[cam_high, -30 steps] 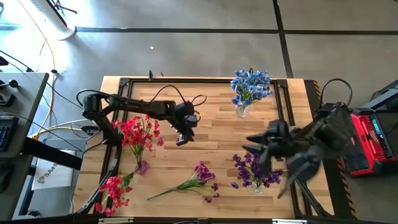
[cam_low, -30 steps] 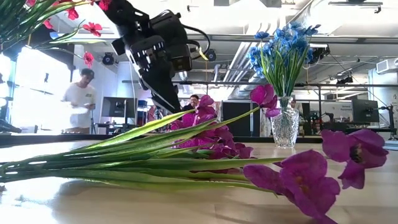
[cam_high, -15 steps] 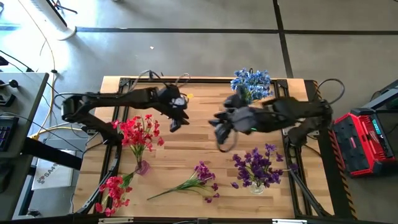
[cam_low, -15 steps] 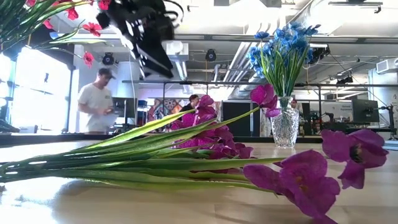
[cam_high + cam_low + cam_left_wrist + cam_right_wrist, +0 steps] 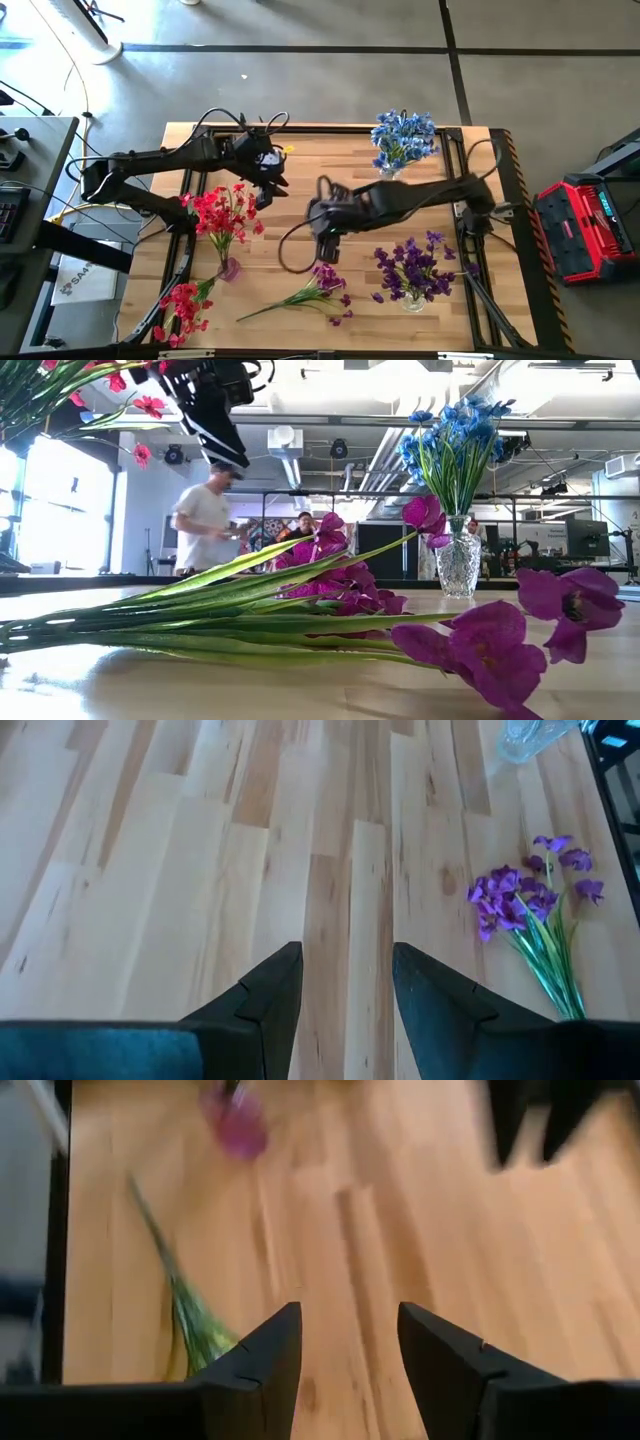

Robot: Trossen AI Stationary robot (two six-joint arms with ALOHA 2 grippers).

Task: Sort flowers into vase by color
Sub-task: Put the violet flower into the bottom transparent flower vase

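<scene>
The loose purple spray [image 5: 318,288] lies flat on the worktop [image 5: 330,180], well below the right gripper [image 5: 328,250], fingers released. Likely light, floppy, blossoms fragile — best pinched mid-stem. Left gripper [image 5: 268,186] hovers released too.

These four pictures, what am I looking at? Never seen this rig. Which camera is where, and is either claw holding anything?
Two dark robot arms work at a wooden table. The overhead picture shows everything; the level one looks across the tabletop; the other two come from cameras on each wrist. The left gripper hangs near the red flowers in a vase, fingers open and empty. The right gripper, also open and empty, moves high above the loose purple spray lying flat. A loose red spray lies at the near left corner. Blue flowers and purple flowers already stand in vases.
</scene>
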